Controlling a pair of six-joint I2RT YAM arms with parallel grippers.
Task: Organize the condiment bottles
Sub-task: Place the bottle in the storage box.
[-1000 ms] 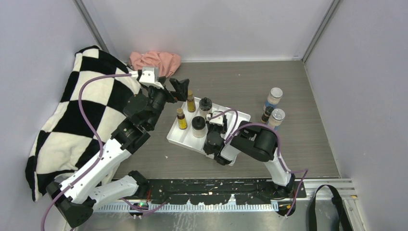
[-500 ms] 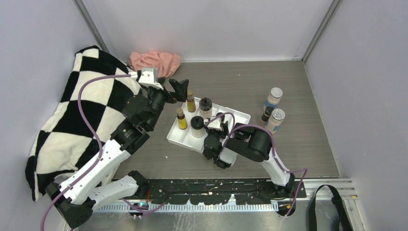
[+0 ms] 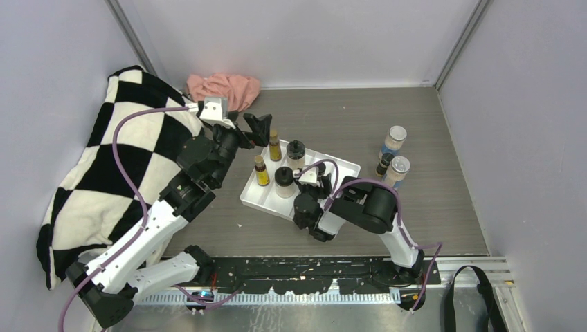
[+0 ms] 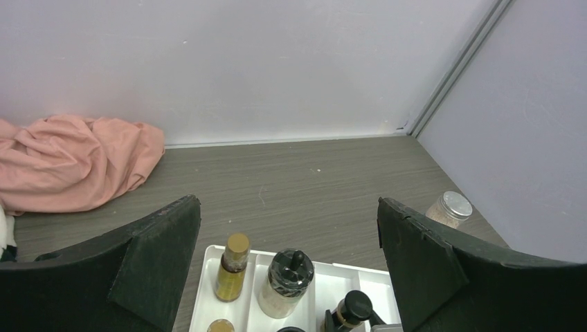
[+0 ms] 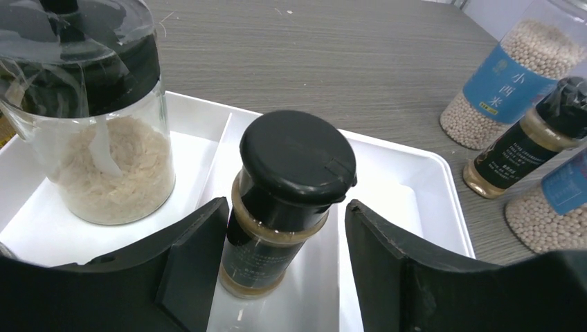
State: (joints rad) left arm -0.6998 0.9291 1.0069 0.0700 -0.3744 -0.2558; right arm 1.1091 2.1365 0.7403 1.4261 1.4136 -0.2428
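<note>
You've got a white tray mid-worktop w/ 2 slim yellow bottles at its left, 2 black-lidded jars of beige powder beside them, and a small dark bottle upright in a right compartment; right tool is spread, straddling it, not pinching; left tool is spread wide above the tray's far-left; off-tray to the right: 2 bead-filled shakers, second dark bottle between; vs 1 s ago, right arm has shifted slightly left, bottles same.
</note>
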